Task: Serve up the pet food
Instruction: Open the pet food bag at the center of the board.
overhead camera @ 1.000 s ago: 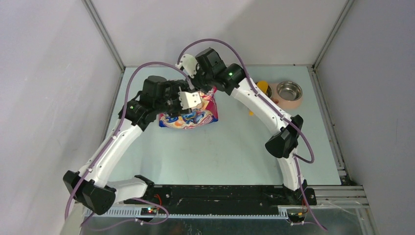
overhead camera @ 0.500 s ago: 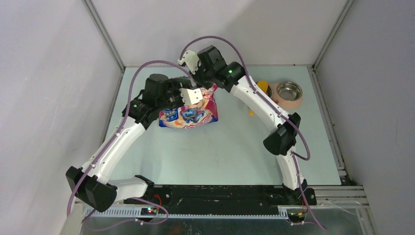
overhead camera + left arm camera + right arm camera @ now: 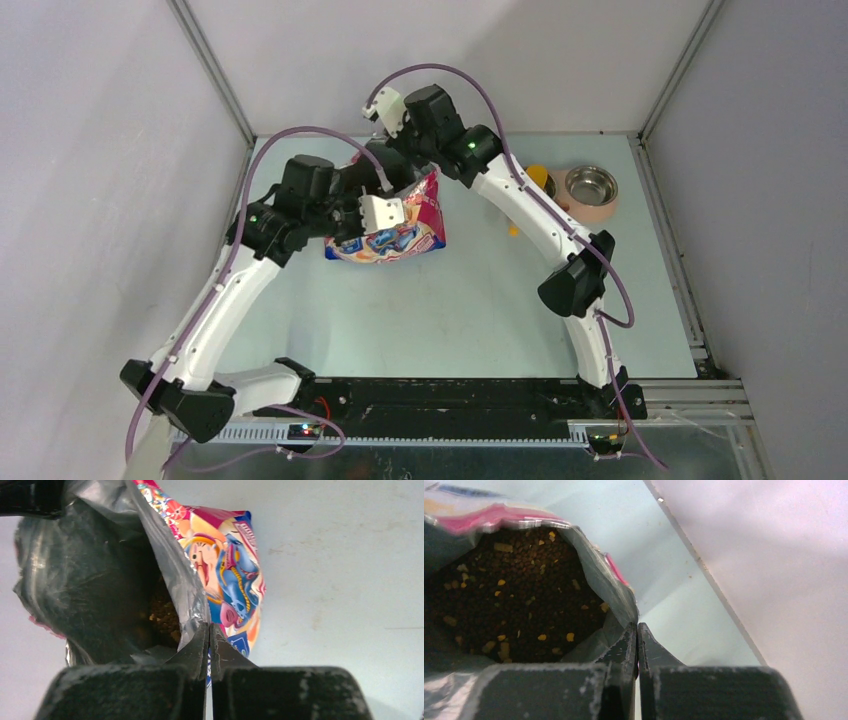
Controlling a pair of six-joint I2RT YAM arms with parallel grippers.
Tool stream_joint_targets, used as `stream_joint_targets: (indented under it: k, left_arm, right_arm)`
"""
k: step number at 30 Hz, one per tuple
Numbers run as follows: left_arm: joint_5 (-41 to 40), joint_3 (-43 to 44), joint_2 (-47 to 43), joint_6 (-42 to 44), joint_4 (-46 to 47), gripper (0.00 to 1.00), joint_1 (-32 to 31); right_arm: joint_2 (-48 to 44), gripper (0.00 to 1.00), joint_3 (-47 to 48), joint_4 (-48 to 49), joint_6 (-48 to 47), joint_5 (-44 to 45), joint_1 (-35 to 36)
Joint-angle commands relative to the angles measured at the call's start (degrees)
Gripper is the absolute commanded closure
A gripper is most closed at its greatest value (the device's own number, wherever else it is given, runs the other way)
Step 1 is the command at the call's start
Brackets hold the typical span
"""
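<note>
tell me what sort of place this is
Probably a robot test cell in a lab, not a home: plain grey panel walls on metal rails box in a table, and the bolted-down left arm and right arm hold a printed bag open.

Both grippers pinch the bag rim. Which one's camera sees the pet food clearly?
The right gripper: its view looks straight onto the exposed pet food. The left gripper sees mostly the foil lining of the bag, with only a small patch.

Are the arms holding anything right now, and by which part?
Both hold the bag: the left gripper and right gripper each pinch its opened top rim, pet food visible inside.
</note>
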Motion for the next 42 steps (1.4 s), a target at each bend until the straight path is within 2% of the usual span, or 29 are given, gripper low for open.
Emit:
stream_joint_targets:
  k: [1, 8, 11, 12, 13, 14, 15, 16, 17, 18, 19, 20, 23, 26, 30, 33, 37, 42]
  left_arm:
    - [7.55, 3.19, -2.7, 0.12, -11.52, 1.0, -0.55]
    - [10.72, 6.79, -3.52, 0.25, -15.69, 1.0, -0.55]
    - [9.61, 8.27, -3.53, -2.33, -13.29, 1.0, -0.46]
    - [8.07, 8.5, -3.46, -5.67, -9.49, 1.0, -0.46]
    - [3.84, 8.87, -3.37, -7.62, -7.38, 0.91, -0.42]
    - [1.67, 9.11, -3.36, -10.62, -3.44, 0.74, -0.23]
    - [-2.03, 9.7, -3.22, -11.63, -1.85, 0.67, -0.08]
    - [-3.29, 10.09, -3.15, -12.89, 0.6, 0.56, 0.47]
    - [-4.76, 11.14, -2.88, -13.43, 1.58, 0.51, 0.84]
    - [-5.01, 11.69, -2.72, -14.6, 3.28, 0.41, 1.71]
    - [-5.17, 12.81, -2.42, -15.2, 4.01, 0.37, 2.07]
    - [-5.6, 13.32, -2.22, -16.49, 5.51, 0.31, 2.63]
    - [-7.2, 15.57, -0.99, -17.41, 7.53, 0.19, 2.95]
    - [-10.42, 15.95, 0.27, -17.24, 11.02, 0.06, 2.94]
    - [-12.66, 14.21, 2.77, -15.13, 14.86, 0.0, 3.1]
    - [-12.37, 13.03, 5.12, -14.14, 16.9, 0.0, 3.66]
    - [-8.59, 15.45, 8.79, -15.22, 15.95, 0.0, 6.55]
    - [0.51, 20.48, 14.66, -16.02, 11.29, 0.0, 11.62]
  right_arm:
    - [-2.02, 1.0, 4.03, 10.74, -0.42, 5.72, -1.01]
    - [-2.51, 1.0, 5.02, 12.73, 2.33, 7.51, -1.47]
    - [-2.9, 1.0, 5.45, 12.15, 4.62, 6.03, -1.48]
    - [-2.99, 1.0, 5.62, 11.35, 4.82, 4.38, -1.44]
    - [-3.17, 1.0, 5.74, 10.76, 4.7, 3.42, -1.19]
    - [-3.25, 1.0, 5.83, 9.57, 4.54, 1.99, -1.08]
    - [-3.49, 1.0, 5.8, 9.08, 4.6, 1.48, -0.86]
    - [-3.64, 0.91, 5.73, 8.03, 4.82, 0.28, -0.82]
    - [-4.07, 0.83, 5.69, 7.47, 4.96, -0.35, -0.8]
    - [-4.69, 0.66, 5.73, 6.51, 5.06, -1.59, -0.75]
    - [-5.03, 0.58, 5.91, 5.97, 4.86, -2.25, -0.81]
    - [-5.96, 0.44, 6.02, 4.75, 4.29, -3.6, -0.86]
    - [-8.55, 0.27, 6.18, 2.43, 2.66, -6.91, -1.3]
    - [-12.53, 0.19, 5.88, -0.84, 0.05, -12.18, -2.32]
    - [-16.98, 0.15, 3.13, -6.84, -6.58, -21.59, -3.31]
    - [-19.68, 0.14, -4.5, -10.58, -12.47, -26.78, -3.19]
    - [-22.2, 0.13, -12.04, -12.6, -20.9, -29.79, -2.64]
    - [-22.49, 0.12, -16.7, -11.74, -24.32, -34.12, -2.11]
